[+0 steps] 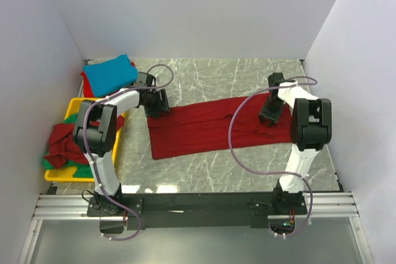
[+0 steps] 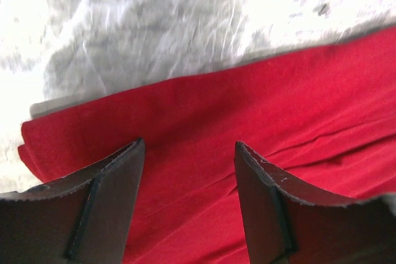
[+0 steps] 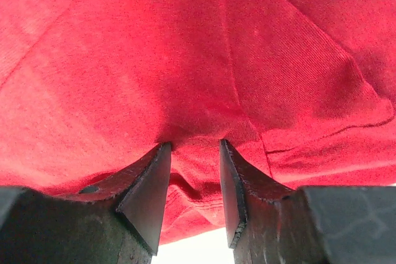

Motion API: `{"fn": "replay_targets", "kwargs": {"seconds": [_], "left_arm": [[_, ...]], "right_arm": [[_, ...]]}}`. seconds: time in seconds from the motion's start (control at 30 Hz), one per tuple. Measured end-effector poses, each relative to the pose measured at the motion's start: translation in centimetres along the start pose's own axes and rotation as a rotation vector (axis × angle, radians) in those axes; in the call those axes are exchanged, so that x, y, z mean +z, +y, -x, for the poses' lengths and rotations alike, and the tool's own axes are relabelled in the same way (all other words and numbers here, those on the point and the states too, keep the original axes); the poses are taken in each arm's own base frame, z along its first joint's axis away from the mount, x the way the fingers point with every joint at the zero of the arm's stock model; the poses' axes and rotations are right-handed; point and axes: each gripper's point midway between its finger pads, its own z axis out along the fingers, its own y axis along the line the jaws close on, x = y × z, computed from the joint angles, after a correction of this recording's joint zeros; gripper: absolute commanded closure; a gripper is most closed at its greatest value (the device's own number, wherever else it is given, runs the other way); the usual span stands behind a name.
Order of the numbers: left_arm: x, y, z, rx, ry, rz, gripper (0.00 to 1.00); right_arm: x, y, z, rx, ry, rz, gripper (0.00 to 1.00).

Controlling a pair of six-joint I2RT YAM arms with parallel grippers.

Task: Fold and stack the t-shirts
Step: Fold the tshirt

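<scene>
Red cotton is bunched under the right claw [image 3: 193, 146] fingers. That claw is part open over the dark red t-shirt [image 1: 210, 128] at the shirt's 3 o'clock end. Left claw [image 2: 189, 146] is released: jaws apart, nothing between them, hanging over the shirt's 10 o'clock corner. The shirt lies as a long flat band across the mid worktop [image 1: 204, 78], 9 to 3 o'clock, with a few creases. Turquoise t-shirt [image 1: 110, 73] sits folded at the worktop's 10 o'clock corner, just beyond the left claw. Yellow tray [image 1: 70, 110] is at 9 o'clock, holding a crumpled second red t-shirt [image 1: 62, 143] with a green t-shirt [image 1: 54, 164] under it.
</scene>
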Motion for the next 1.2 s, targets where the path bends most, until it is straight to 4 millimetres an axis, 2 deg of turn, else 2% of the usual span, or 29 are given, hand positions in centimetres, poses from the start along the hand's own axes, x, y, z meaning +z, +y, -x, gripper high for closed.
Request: {"fn": "replay_targets", "kwargs": {"seconds": [0.4, 0.63, 0.8, 1.0, 1.2], "left_arm": [[-2.1, 1.0, -4.2, -0.019, 0.016, 0.003, 0.33], [-3.9, 2.0, -6.6, -0.052, 0.040, 0.045, 0.33], [-5.4, 1.7, -6.3, -0.051, 0.017, 0.047, 0.32], [-5.9, 0.2, -5.5, -0.018, -0.005, 0.010, 0.33], [-5.2, -0.8, -6.6, 0.022, 0.036, -0.018, 0.33]], "right_arm": [[0.6, 3.8, 7.5, -0.025, -0.038, 0.014, 0.56], [0.2, 4.9, 9.8, -0.036, -0.070, 0.030, 0.56], [-1.1, 5.6, 11.4, -0.039, -0.118, 0.067, 0.55], [-3.2, 5.9, 11.6, -0.038, -0.153, 0.109, 0.55], [-6.0, 5.5, 9.3, -0.043, -0.172, 0.146, 0.55]]}}
